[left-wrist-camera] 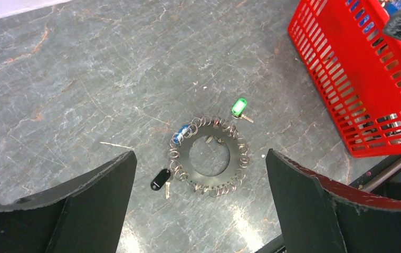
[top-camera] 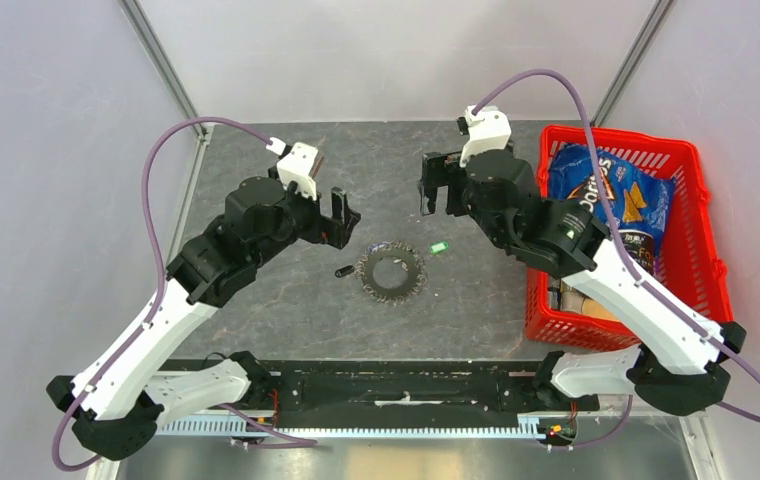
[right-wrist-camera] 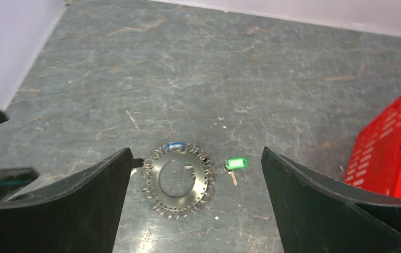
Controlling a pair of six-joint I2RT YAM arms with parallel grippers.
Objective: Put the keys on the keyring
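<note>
The keyring (top-camera: 391, 273) lies flat on the grey table, a dark disc with a central hole and a fringe of small metal rings; a blue tag sits on its rim (left-wrist-camera: 181, 132). It also shows in the wrist views (left-wrist-camera: 207, 155) (right-wrist-camera: 177, 177). The green-headed key (top-camera: 439, 246) (left-wrist-camera: 239, 107) (right-wrist-camera: 235, 164) lies loose just right of it. The black-headed key (top-camera: 342, 270) (left-wrist-camera: 160, 178) lies at its left edge, mostly hidden in the right wrist view. My left gripper (top-camera: 340, 217) and right gripper (top-camera: 435, 184) hover above the table, open and empty.
A red plastic basket (top-camera: 701, 250) with a blue chip bag (top-camera: 611, 195) and other packages stands at the right; it also shows in the left wrist view (left-wrist-camera: 346, 79) and the right wrist view (right-wrist-camera: 393, 147). Grey walls enclose the table at the back and sides.
</note>
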